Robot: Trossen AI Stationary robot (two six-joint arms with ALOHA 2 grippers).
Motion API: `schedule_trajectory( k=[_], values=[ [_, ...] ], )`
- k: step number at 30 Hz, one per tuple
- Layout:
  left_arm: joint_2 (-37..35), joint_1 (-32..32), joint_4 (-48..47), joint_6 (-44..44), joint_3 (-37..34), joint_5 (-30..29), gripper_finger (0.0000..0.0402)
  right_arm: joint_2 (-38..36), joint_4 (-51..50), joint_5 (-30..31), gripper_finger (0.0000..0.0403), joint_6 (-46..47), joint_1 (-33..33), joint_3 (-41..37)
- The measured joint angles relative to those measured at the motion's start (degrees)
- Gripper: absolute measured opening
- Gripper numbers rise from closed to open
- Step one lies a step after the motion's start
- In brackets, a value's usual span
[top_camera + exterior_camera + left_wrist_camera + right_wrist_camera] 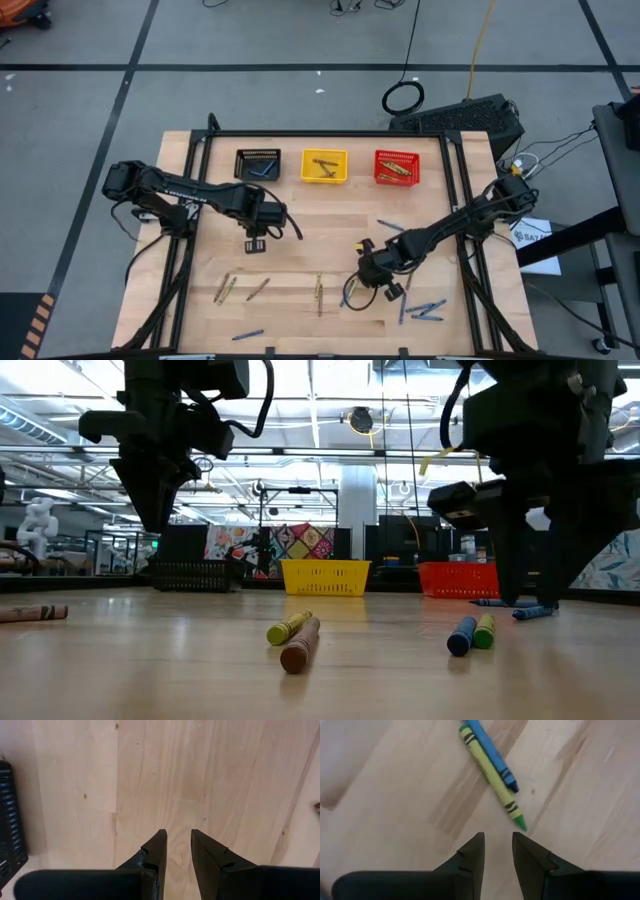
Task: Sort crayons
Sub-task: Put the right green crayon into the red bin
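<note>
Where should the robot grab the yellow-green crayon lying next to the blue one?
Probably near the tip end of the yellow-green crayon, coming straight down with the right gripper. It lies flat against the blue crayon but sticks out past it there, leaving both sides free for fingers.

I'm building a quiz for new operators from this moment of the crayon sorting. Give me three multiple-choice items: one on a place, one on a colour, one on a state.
1. Where does the yellow basket stand?
A. Between the black basket and the red basket
B. At the table's near edge
C. Under the left gripper

2. Which two crayons lie side by side ahead of the right gripper?
A. Red and brown
B. A blue crayon and a yellow-green crayon
C. Two blue

3. What does the left gripper hold?
A. A blue crayon
B. A basket
C. Nothing

Answers: 1 A, the high view shows the row; 2 B, the right wrist view shows them touching; 3 C, its fingers stand apart over bare wood.
</note>
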Motion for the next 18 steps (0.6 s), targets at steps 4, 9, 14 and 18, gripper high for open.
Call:
schedule_trajectory(
  k=[4, 9, 14, 18],
  values=[
    [0.00, 0.00, -0.02, -0.02, 0.00, 0.00, 0.0080, -0.04, 1.92, 4.36, 0.0084, -2.92, 0.59, 0.00],
    [0.00, 0.00, 0.00, 0.00, 0.00, -0.02, 0.0080, 0.13, 5.35, 3.86, 0.0084, -4.69, 0.59, 0.00],
    [0.00, 0.00, -0.01, 0.00, 0.00, -0.02, 0.0080, 0.21, 7.49, 3.79, 0.0084, -5.52, 0.59, 0.00],
    [0.00, 0.00, 0.00, 0.07, 0.00, -0.04, 0.0080, 0.21, 7.34, 3.75, 0.0084, -5.48, 0.59, 0.00]
  ],
)
